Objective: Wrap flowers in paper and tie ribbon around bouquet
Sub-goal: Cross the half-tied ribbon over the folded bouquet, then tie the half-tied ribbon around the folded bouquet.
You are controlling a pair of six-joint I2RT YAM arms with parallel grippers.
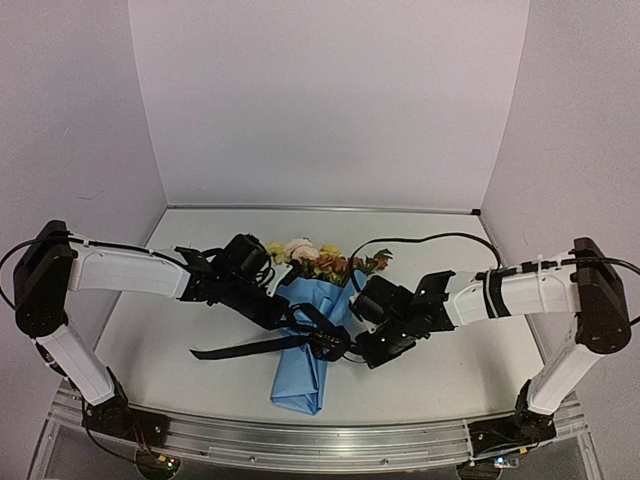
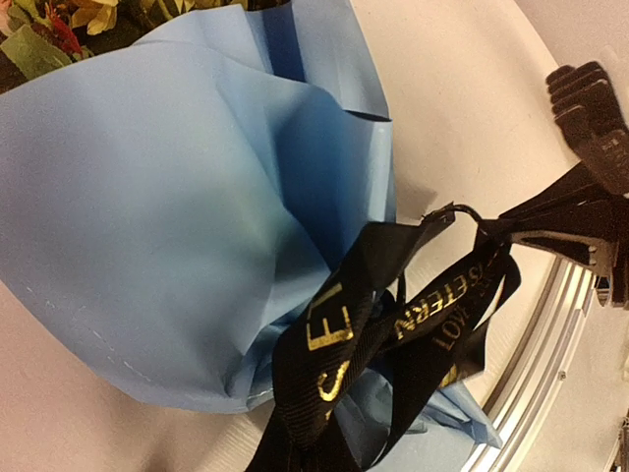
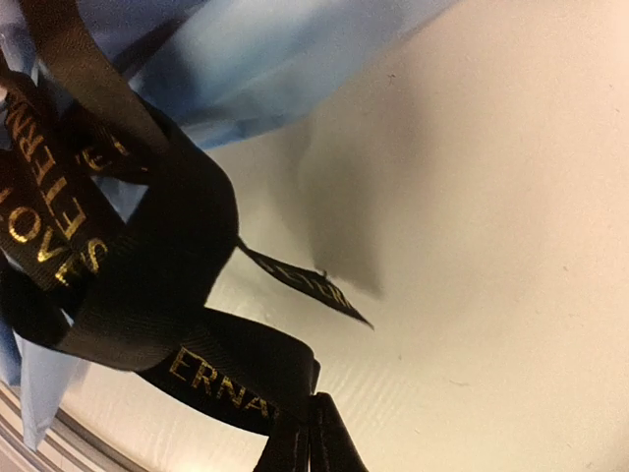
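The bouquet lies in the middle of the table: yellow, cream and rust flowers [image 1: 318, 260] stick out of a light blue paper [image 1: 305, 375] cone that points toward the near edge. The black ribbon [image 1: 240, 348], lettered in gold, crosses the cone's waist and trails left. My left gripper [image 1: 296, 324] is at the cone's left side. In its wrist view the ribbon [image 2: 339, 359] runs down into its hidden jaws, over the paper [image 2: 167, 216]. My right gripper [image 1: 346, 347] is shut on a ribbon [image 3: 226, 379] loop, its fingers [image 3: 334, 444] pressed together.
A metal rail [image 1: 300, 442] runs along the near table edge, just beyond the cone's tip. White walls close the back and both sides. A black cable [image 1: 430, 238] arcs over the table behind the right arm. A loose ribbon end [image 3: 310, 285] lies on the tabletop.
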